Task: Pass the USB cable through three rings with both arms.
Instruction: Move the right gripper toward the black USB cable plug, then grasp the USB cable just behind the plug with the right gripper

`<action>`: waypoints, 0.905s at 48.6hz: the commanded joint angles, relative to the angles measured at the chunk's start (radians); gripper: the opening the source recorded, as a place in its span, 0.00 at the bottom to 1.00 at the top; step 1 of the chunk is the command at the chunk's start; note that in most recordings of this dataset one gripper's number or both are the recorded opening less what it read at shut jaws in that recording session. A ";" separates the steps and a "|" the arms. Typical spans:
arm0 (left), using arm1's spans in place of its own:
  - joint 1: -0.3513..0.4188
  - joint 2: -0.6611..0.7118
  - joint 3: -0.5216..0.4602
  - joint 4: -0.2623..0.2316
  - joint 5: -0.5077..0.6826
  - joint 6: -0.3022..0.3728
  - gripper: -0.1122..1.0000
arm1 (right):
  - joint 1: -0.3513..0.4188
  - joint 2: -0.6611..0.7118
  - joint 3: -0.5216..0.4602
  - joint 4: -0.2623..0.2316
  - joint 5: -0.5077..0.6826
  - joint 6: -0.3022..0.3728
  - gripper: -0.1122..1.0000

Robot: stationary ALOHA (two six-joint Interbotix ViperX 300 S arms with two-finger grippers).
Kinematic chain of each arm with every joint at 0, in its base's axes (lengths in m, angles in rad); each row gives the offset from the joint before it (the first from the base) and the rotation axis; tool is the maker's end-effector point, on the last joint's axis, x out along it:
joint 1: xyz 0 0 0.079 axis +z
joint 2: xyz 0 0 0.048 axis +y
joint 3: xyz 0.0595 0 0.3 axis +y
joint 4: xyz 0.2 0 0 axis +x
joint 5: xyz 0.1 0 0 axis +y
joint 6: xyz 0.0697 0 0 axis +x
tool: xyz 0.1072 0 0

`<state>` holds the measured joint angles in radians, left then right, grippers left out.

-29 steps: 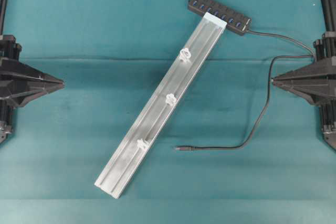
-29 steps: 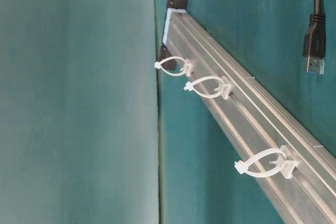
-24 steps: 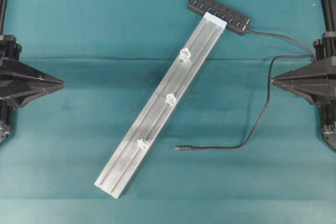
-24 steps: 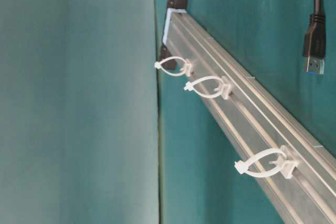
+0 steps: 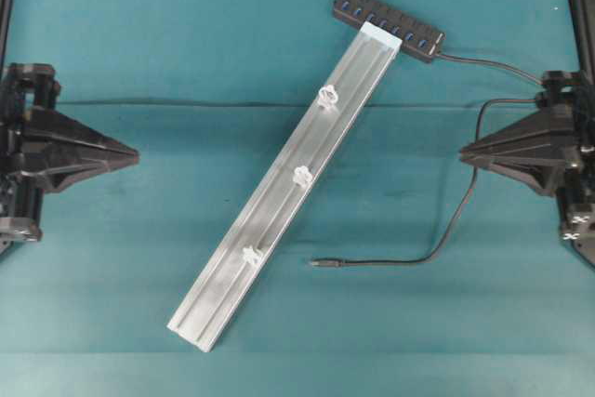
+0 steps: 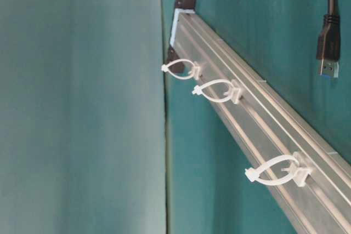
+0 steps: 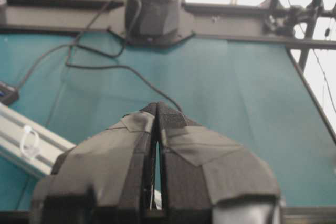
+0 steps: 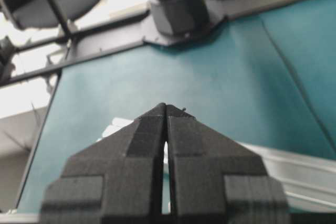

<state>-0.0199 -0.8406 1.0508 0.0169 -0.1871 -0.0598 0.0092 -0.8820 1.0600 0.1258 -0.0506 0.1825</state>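
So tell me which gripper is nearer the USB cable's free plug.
Right. The right gripper sits up and right of the plug; the left gripper is beyond the rail, farther off.

Closed left end effector [image 7: 157, 109] above teal cloth [image 7: 231, 93], rail [image 7: 37, 140] nearby

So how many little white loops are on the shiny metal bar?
3, all on the metal bar. One loop sits nearest the black hub, one in the middle, and one nearest the bar's free end. None seem hidden.
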 commanded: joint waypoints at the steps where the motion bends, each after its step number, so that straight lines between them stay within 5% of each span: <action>1: -0.003 0.014 -0.035 0.003 -0.006 -0.002 0.10 | 0.008 0.032 -0.066 0.002 0.083 0.011 0.10; 13: -0.003 0.029 -0.046 0.003 -0.006 0.000 0.10 | 0.025 0.150 -0.202 0.002 0.371 0.008 0.10; 26: 0.000 0.032 -0.049 0.003 0.000 0.000 0.10 | 0.054 0.368 -0.321 -0.009 0.518 0.002 0.10; 44: 0.003 0.032 -0.049 0.003 0.018 0.000 0.10 | 0.060 0.650 -0.517 -0.138 0.830 -0.064 0.10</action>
<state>-0.0199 -0.8099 1.0278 0.0184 -0.1687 -0.0598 0.0644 -0.2853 0.5829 0.0061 0.7394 0.1365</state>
